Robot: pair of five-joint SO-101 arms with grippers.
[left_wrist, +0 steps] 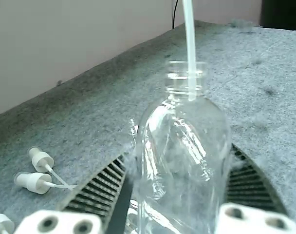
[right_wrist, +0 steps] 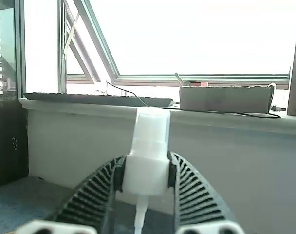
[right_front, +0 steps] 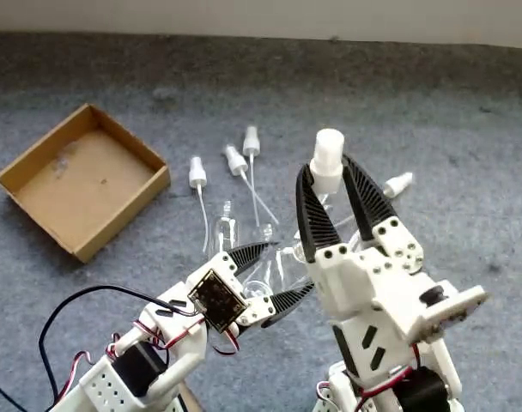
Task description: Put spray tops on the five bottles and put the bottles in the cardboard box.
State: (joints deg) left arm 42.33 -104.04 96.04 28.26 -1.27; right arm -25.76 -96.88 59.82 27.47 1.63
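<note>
My left gripper (right_front: pixel 284 270) is shut on a clear bottle (right_front: pixel 268 276), held upright low over the carpet. In the left wrist view the bottle (left_wrist: pixel 182 146) sits between the ribbed fingers (left_wrist: pixel 97 187) with its neck open. My right gripper (right_front: pixel 328 173) is shut on a white spray top (right_front: pixel 328 154) above that bottle. The top's thin tube (left_wrist: pixel 189 44) hangs down into the bottle's neck. In the right wrist view the spray top (right_wrist: pixel 149 146) stands upright between the black fingers (right_wrist: pixel 89 200). The cardboard box (right_front: pixel 124 221) lies empty at the far left.
Three loose spray tops (right_front: pixel 235 160) with long tubes lie on the grey carpet beyond the arms, and another (right_front: pixel 398 183) lies to the right. A clear bottle (right_front: pixel 227 228) lies near them. Three spray tops (left_wrist: pixel 36 170) show in the left wrist view.
</note>
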